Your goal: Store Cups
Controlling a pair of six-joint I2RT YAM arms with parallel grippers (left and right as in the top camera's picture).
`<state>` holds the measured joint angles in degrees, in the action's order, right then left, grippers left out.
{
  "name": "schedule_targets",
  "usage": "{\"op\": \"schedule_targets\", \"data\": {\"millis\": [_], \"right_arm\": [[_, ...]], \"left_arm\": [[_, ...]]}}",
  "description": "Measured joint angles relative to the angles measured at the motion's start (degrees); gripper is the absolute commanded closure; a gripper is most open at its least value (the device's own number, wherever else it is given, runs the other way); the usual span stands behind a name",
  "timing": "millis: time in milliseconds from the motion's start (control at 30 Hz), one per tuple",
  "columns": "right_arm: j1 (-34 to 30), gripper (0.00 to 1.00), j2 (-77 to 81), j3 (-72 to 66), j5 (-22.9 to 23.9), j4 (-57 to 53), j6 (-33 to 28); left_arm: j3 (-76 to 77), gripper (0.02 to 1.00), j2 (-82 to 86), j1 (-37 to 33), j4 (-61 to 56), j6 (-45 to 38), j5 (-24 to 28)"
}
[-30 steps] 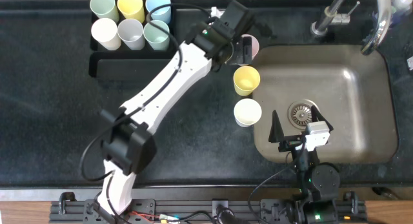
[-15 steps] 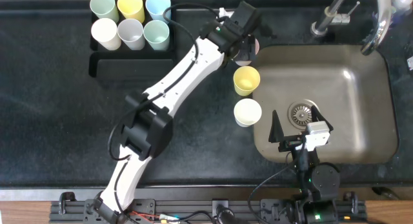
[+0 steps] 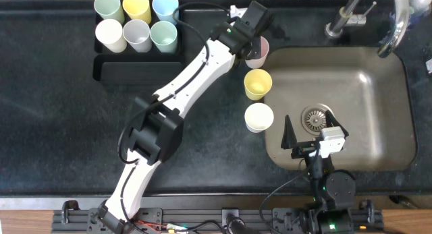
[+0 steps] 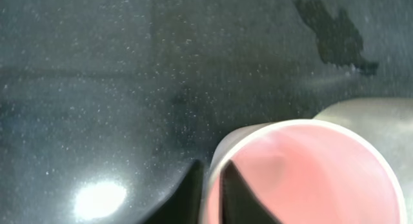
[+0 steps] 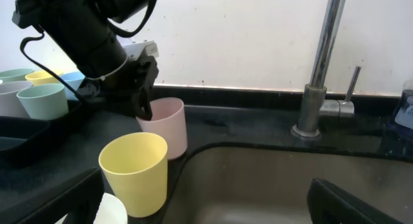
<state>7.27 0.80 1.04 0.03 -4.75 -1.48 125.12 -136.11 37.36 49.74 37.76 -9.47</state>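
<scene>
Pale pink plastic cup (image 3: 259, 53) (image 4: 303, 175) (image 5: 166, 126): smooth, tapered, round-mouthed, upright on the black speckled stone worktop (image 3: 61, 126) just beside the far left corner of the sink. Thin wall, light rim.

Left gripper (image 3: 254, 46) (image 4: 210, 199) (image 5: 146, 110) is at the pink cup's rim. Jaws narrow, pinching the cup wall: one dark finger inside the mouth, the other outside.

Matte yellow cup (image 3: 257, 83) (image 5: 133, 173), same tapered form, stands upright near the pink cup along the sink's left edge. A glossy white cup (image 3: 258, 117) stands next along, apart from it.

Brushed steel sink (image 3: 378, 92), rounded corners, drain at centre. Chrome tap (image 3: 347, 17) (image 5: 321, 69) behind it.

Black rectangular tray (image 3: 135, 67) at the worktop's far left holds six upright pastel cups (image 3: 137, 21) in two rows.

Right gripper (image 3: 309, 126) hangs over the sink near its base, jaws spread wide and holding nothing.
</scene>
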Motion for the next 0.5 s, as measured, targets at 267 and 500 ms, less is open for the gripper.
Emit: {"op": "schedule_targets", "data": {"millis": [267,500], "right_arm": [[0.0,0.007,0.0,0.0,0.0,0.0,-0.1],[0.0,0.005,0.0,0.0,0.0,0.0,0.0]], "left_arm": [[0.1,0.985,0.1,-0.3,0.3,-0.2,0.2],[-5.1,0.982,9.8,-0.7,2.3,-0.2,-3.4]]}}
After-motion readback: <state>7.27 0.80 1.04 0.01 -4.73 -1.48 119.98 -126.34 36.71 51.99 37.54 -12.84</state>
